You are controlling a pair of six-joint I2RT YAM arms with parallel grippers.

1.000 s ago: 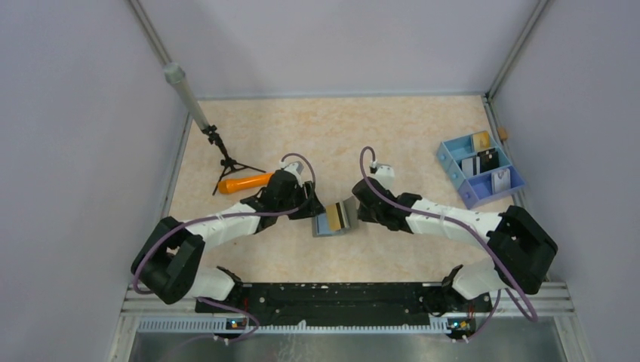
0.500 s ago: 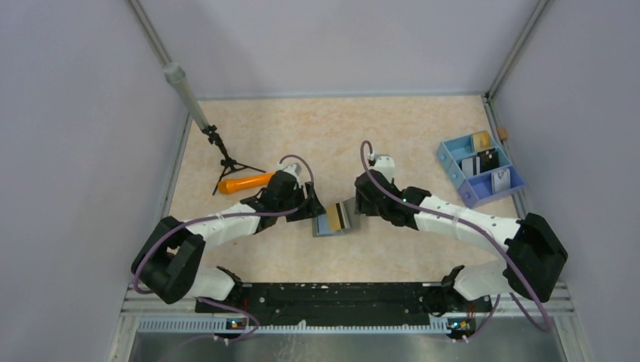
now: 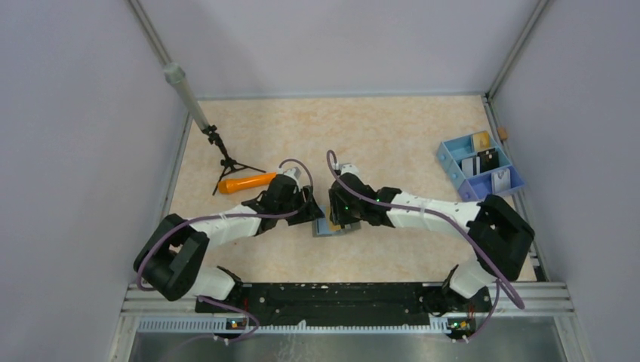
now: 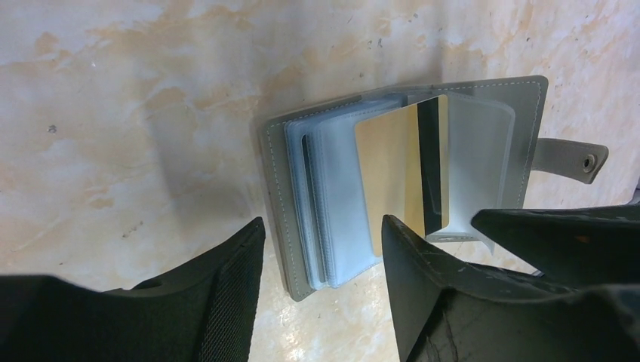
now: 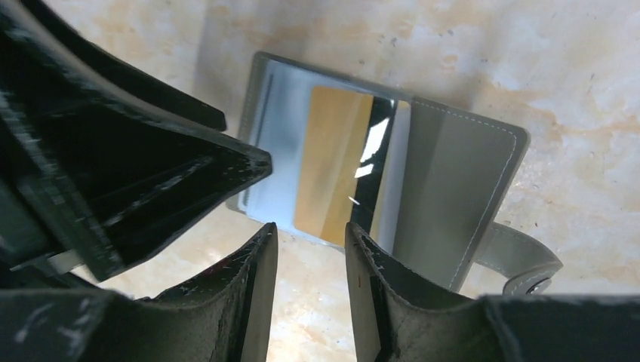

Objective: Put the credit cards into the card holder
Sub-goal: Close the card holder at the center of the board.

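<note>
The grey card holder (image 4: pixel 521 143) lies open on the table, its clear sleeves fanned out. A gold credit card with a black stripe (image 4: pixel 396 170) rests in the sleeves; how deep it sits I cannot tell. My left gripper (image 4: pixel 321 234) is open and straddles the holder's near left corner. My right gripper (image 5: pixel 309 230) is open and empty, its tips just short of the card (image 5: pixel 332 170) and the holder (image 5: pixel 453 188). From above, the right gripper (image 3: pixel 337 215) covers most of the holder (image 3: pixel 326 228), with the left gripper (image 3: pixel 313 211) beside it. More cards (image 3: pixel 483 162) stand in the tray.
A blue and lilac compartment tray (image 3: pixel 456 175) sits at the right edge. An orange carrot-shaped stick (image 3: pixel 245 182) lies behind the left arm, next to a small black tripod (image 3: pixel 226 160) holding a grey pole. Walls enclose the table.
My right arm has swung left, from beside the holder's right edge to over it. The left gripper has hardly moved.
</note>
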